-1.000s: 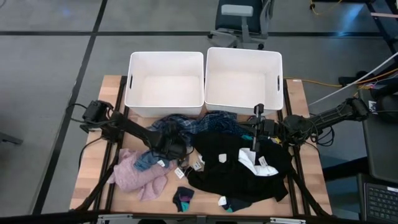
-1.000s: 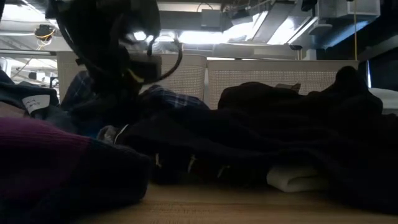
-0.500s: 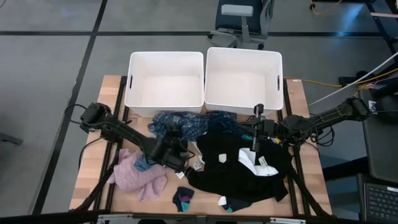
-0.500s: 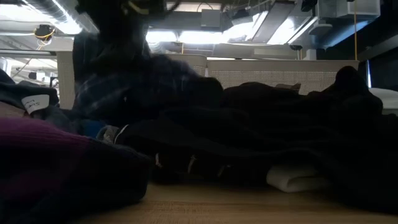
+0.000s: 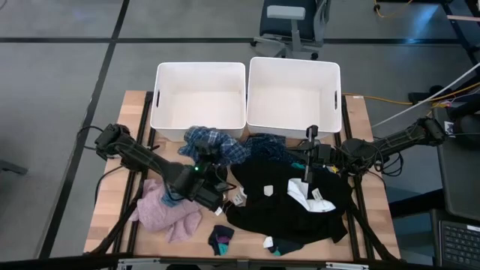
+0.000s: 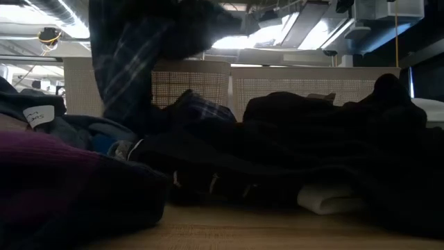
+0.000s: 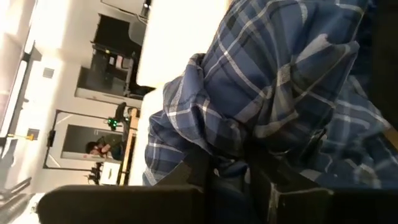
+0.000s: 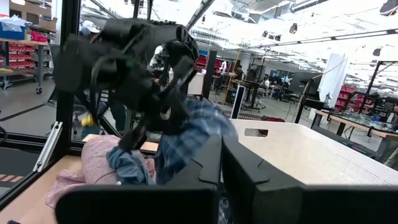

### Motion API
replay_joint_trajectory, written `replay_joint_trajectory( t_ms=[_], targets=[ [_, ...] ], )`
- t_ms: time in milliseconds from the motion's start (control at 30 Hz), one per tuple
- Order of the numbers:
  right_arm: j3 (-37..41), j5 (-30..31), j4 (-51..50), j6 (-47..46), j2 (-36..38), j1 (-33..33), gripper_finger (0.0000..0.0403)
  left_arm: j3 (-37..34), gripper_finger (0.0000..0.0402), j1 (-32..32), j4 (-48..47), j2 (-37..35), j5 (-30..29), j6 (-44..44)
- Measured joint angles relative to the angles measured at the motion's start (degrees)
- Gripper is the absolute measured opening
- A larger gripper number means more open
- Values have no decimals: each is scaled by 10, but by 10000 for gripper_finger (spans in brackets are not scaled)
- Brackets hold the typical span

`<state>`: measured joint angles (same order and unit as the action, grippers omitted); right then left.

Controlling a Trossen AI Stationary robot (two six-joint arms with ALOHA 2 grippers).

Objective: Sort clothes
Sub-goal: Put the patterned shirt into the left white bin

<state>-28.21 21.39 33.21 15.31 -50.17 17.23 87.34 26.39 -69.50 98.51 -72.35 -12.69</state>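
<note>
My left gripper (image 5: 208,163) is shut on the blue plaid shirt (image 5: 214,142), raised above the pile in front of the left bin. The shirt also shows in the low view (image 6: 139,62) and the right wrist view (image 8: 186,140). The pink fuzzy top (image 5: 169,214) lies at the near left. A black garment (image 5: 274,199) with a white piece (image 5: 304,193) on it covers the near right. Small dark socks (image 5: 221,240) lie at the near edge. My right gripper (image 5: 304,161) is shut and empty above the black garment. My left gripper pinches a bunched fold of the plaid shirt (image 7: 233,163) between its two fingers; how many layers, I cannot tell. The shirt hangs slack below the fingers (image 8: 163,106). Its lower part (image 6: 198,111) rests on the pile of clothes.
Two white bins stand side by side at the table's far edge, the left one (image 5: 159,101) and the right one (image 5: 336,97). A second small sock (image 5: 270,244) lies at the near edge. People show in the room beyond the table.
My left gripper has gone up with the plaid shirt. The held part of the shirt has risen off the pile and hangs bunched, while its lower part has stayed on the other clothes. The right arm has kept still.
</note>
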Motion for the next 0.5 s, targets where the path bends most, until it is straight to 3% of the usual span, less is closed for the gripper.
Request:
replay_joint_trajectory(
  t_ms=[300,500],
  targets=[
    [0,0,0,0,0,0,17,71,44,-7,3,-79,-70,93],
    [0,0,1,0,0,0,17,118,48,-26,99,-137,-121,238]
  ],
)
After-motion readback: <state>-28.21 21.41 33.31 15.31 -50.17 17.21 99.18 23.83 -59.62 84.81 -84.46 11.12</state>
